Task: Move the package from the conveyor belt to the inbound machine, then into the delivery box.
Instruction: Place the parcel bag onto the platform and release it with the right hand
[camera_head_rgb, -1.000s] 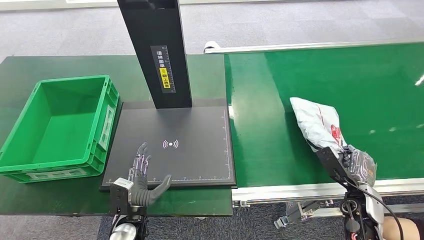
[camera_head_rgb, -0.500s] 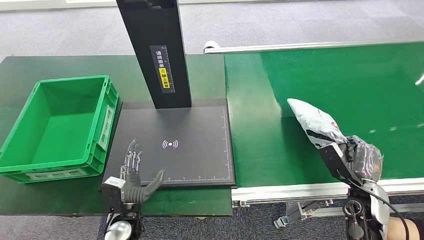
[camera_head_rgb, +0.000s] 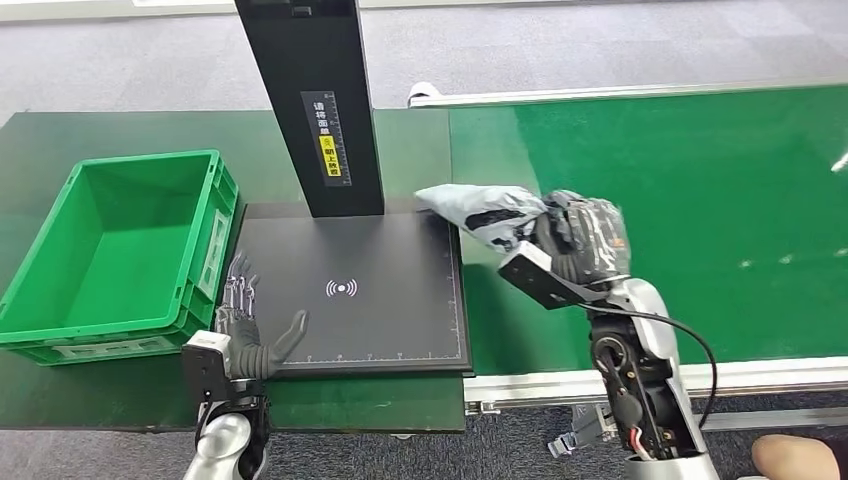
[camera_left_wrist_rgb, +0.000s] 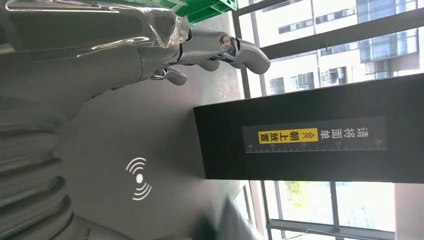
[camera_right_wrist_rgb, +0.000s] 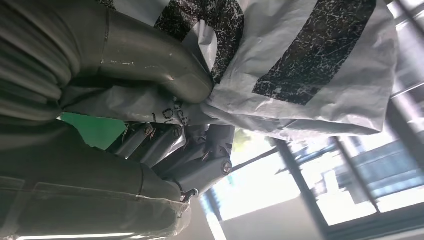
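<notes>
- The package (camera_head_rgb: 480, 213) is held in the right hand (camera_head_rgb: 578, 238), lifted above the seam between the conveyor belt (camera_head_rgb: 700, 200) and the black plate of the inbound machine (camera_head_rgb: 350, 290).
- The package's free end is seen over the plate's far right corner, near the machine's upright black column (camera_head_rgb: 312, 100).
- In the right wrist view, the thumb and fingers (camera_right_wrist_rgb: 165, 65) are closed on the crumpled wrapping.
- The package is a soft grey-white bag with dark speckled bands.
- The left hand (camera_head_rgb: 243, 335) is held open with its fingers spread, nothing in it, at the plate's near left corner.
- The delivery box (camera_head_rgb: 60, 330), a green crate, stands on the bench (camera_head_rgb: 60, 135) just beside the plate's left edge.
- The middle of the plate, around the white signal mark (camera_head_rgb: 341, 289), is left open.
</notes>
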